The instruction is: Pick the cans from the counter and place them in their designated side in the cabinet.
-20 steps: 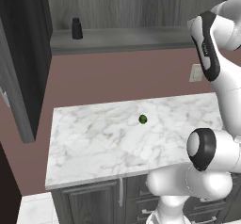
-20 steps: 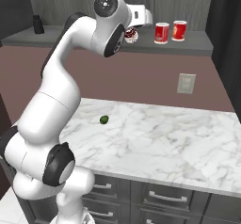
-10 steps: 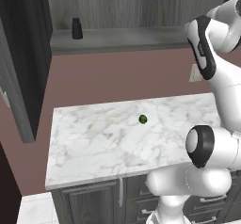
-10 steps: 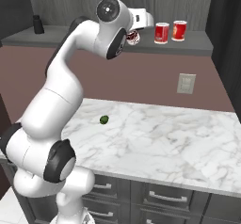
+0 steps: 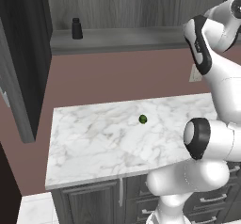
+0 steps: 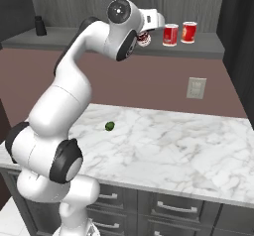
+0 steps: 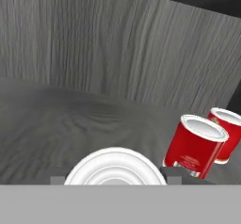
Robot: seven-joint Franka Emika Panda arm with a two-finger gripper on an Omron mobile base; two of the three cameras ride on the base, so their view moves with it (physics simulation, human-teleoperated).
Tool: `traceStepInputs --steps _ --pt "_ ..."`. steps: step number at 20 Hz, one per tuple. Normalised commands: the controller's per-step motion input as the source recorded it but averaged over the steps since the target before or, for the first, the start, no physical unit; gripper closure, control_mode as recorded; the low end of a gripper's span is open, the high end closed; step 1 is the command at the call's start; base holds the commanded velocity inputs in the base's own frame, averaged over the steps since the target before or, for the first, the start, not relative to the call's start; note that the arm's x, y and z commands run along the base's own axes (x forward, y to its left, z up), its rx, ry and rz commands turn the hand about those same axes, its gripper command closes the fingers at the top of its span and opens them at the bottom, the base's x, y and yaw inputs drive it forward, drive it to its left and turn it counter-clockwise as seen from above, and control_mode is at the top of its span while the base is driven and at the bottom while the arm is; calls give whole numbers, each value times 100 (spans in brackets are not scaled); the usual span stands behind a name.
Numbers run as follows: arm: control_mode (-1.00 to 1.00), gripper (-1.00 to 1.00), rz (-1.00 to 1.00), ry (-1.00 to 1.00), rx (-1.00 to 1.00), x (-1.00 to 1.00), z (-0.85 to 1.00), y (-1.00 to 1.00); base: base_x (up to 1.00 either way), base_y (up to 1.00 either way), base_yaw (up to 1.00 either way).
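Since your fingers (image 7: 170, 175) are spread wide around the banded can (image 7: 115, 167), held upright at the cabinet shelf (image 6: 211, 46), mind its right side in the hand view; 2 red cans (image 6: 170, 34) stand near there, apart from it; lower straight down.

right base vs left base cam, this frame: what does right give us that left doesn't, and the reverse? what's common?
Right base view: two red cans side by side on the cabinet shelf, and the claw wide around a banded can just left of them.
Left base view: the tall dark door at far left.
Both: the black bottle at the shelf's far end, the green ball on the marble counter, and the drawer fronts below.
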Motion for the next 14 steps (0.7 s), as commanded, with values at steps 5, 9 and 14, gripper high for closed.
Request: traceStepInputs --steps 5,9,14 --pt "-100 100 0 2 0 20 0 -5 0 0 0" --pt "-100 100 0 4 0 15 0 -10 0 0 0" --pt "-100 100 0 5 0 18 0 -6 0 0 0"
